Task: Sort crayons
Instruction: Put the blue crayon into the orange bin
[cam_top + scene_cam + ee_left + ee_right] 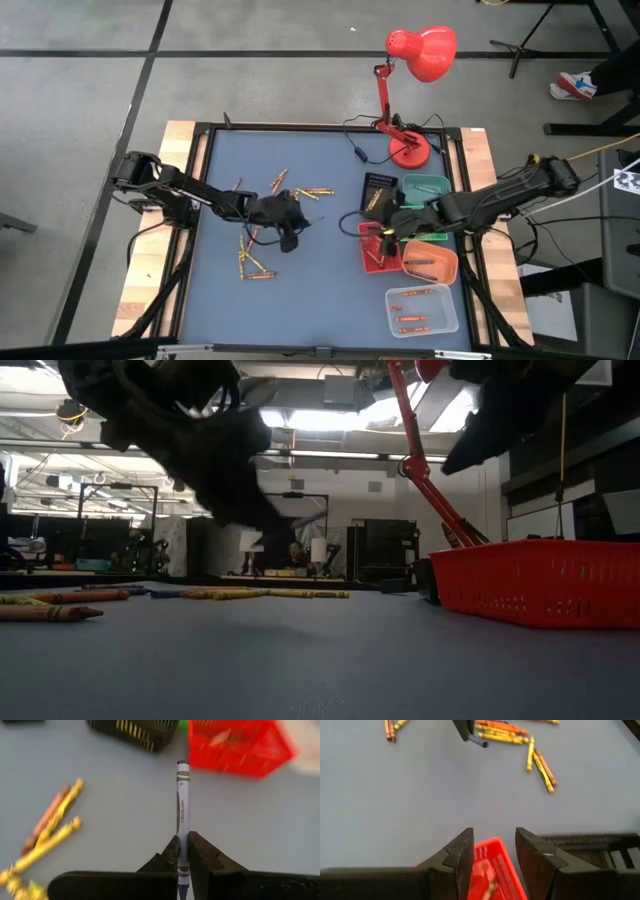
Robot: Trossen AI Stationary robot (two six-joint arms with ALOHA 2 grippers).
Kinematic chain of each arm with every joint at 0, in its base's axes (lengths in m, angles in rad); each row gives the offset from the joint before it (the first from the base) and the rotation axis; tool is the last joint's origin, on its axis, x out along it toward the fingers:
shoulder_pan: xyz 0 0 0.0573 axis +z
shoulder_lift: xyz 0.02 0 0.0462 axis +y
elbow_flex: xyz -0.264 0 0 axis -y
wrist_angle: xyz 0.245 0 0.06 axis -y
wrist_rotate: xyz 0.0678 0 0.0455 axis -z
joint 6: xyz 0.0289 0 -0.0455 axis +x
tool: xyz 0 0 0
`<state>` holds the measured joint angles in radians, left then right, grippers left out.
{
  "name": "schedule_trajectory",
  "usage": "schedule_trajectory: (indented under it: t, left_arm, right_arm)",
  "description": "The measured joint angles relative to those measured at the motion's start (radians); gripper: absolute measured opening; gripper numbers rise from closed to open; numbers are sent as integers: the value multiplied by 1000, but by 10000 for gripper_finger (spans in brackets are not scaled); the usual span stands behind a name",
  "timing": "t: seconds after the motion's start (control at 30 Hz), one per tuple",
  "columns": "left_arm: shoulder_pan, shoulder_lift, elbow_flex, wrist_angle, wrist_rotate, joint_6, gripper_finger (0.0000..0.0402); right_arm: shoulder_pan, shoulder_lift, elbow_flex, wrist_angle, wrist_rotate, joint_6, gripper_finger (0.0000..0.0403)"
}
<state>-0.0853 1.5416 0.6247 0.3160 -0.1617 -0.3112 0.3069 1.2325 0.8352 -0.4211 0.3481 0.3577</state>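
Orange, red and yellow crayons (pixel 310 191) lie scattered on the blue mat, with more of them (pixel 255 262) nearer the front. My left gripper (pixel 183 840) is over the middle of the mat (pixel 290 222), shut on one greyish-blue crayon (pixel 182 795). That crayon also shows in the right wrist view (pixel 479 742). My right gripper (pixel 494 840) hangs open and holds nothing, above the red tray (pixel 376 252) at the mat's right. My left gripper pinches the greyish-blue crayon between its two fingers, on the lower part of its wrapper (pixel 183 851). The crayon lies along the fingers and sticks out past their tips, toward the trays. It looks clear of the mat; the fingers slant downward.
A black tray (pixel 378 188), a green tray (pixel 425 186), an orange tray (pixel 432 262) and a clear tray (pixel 422 310) holding crayons stand along the mat's right side. A red desk lamp (pixel 410 150) stands at the far right corner.
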Motion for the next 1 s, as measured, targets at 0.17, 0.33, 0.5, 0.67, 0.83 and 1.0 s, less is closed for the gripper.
schedule_trajectory:
  t: [0.17,0.33,0.5,0.67,0.83,1.0]
  left_arm:
    - [0,-1,1,149,0,32,7]
    - [0,-1,1,257,-1,74,7]
    - [0,-2,2,358,-1,108,7]
    - [-15,-2,2,459,-1,120,7]
    - [-45,-3,2,510,-1,185,7]
    - [-75,-3,2,509,-1,192,7]
  right_arm:
    - [0,63,0,143,0,-58,143]
    - [0,98,0,261,0,-82,143]
    - [0,128,0,357,2,-83,143]
    - [0,173,0,488,42,-121,143]
    - [0,212,0,641,72,-192,143]
    - [0,223,0,774,64,-258,143]
